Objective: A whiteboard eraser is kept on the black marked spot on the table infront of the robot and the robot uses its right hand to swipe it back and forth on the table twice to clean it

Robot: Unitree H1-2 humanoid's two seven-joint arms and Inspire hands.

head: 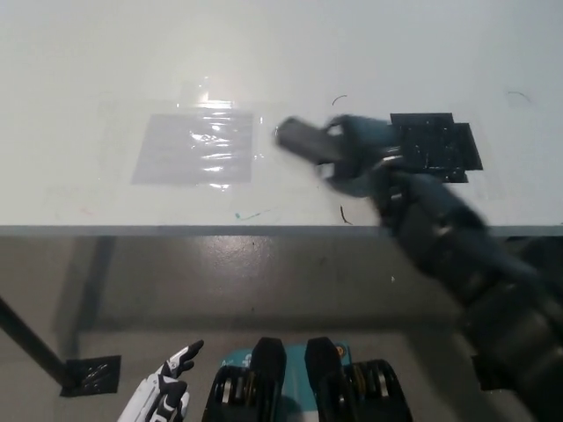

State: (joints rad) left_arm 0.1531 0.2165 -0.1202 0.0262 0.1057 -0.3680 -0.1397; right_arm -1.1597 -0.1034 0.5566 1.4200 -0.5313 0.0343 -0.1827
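Right arm (457,255): black, thick, built of rounded segmented casings, motion-blurred; matching black right hand (356,158). Left hand (165,396): white shell, black gaps and black markings between panels.

The table (369,53) has a smooth, white, faintly sheeny top with thin pen marks. A taped-down clear plastic sheet (195,148) lies on it, glossy and wrinkled, throwing bright glare. The black marked spot (449,145) looks like matt tape with small shiny flecks. The eraser (303,141) reads dark and matt, blurred. The right hand (361,158) looks like hard, dull black plastic. The floor (220,281) below is smooth and slightly reflective.
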